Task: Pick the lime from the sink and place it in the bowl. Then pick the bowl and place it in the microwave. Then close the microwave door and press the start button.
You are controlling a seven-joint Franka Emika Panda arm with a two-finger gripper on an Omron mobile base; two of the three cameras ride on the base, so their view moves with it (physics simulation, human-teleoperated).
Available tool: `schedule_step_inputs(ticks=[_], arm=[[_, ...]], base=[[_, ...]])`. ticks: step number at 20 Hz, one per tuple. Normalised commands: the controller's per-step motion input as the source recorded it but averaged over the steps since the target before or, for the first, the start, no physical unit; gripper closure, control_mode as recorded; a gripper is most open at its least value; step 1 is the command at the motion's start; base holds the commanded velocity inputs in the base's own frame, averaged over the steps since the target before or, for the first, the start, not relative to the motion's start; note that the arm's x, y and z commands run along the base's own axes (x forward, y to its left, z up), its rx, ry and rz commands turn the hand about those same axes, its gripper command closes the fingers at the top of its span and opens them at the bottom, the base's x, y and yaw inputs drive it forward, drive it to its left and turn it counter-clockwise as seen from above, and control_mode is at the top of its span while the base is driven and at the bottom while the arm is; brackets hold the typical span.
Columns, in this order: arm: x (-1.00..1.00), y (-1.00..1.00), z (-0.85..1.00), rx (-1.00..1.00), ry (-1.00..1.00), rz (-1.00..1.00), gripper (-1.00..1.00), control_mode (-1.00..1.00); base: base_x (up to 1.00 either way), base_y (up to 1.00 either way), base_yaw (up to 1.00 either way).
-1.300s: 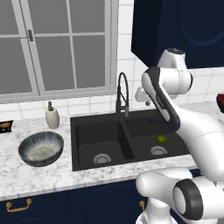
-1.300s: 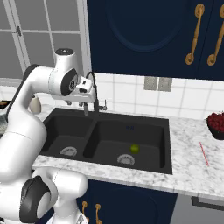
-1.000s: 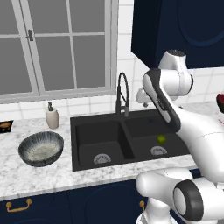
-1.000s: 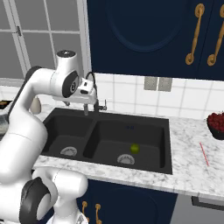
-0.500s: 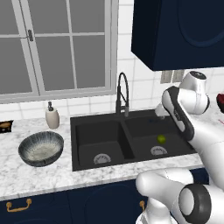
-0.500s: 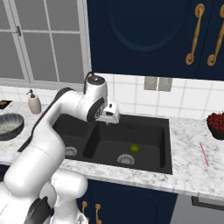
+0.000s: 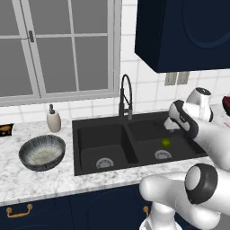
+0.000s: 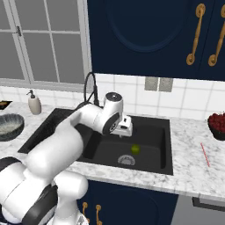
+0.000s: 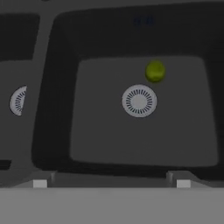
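I see the smooth round lime [image 9: 155, 71] lying on the matte black floor of the sink's [image 7: 85, 134] right basin, just beside the ribbed steel drain [image 9: 139, 101]. My fingers [image 9: 183, 183] are spread and empty above it. The streaked bowl [image 7: 42, 152] sits on the marble tabletop [image 7: 40, 182].

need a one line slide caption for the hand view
Open gripper looks down into the black double-basin sink, where a small yellow-green lime lies beside a round steel drain.

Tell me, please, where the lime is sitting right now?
The lime lies on the floor of the sink's right basin, just beside the round steel drain, seen from the hand view looking down into it.
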Motion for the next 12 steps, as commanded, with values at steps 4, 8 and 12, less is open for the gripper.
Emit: schedule_step_inputs(ticks=[4,8,12], arm=[[0.45,-0.52,-0.56,0.01,0.20,0.00,-1.00,-1.00],[0.53,-0.46,-0.53,0.01,0.18,0.00,-1.00,-1.00],[0.57,-0.39,-0.49,0.00,0.13,0.00,-1.00,-1.00]], base=[[0.00,0.00,0.00],[0.00,0.00,0.00],[0.00,0.00,0.00]])
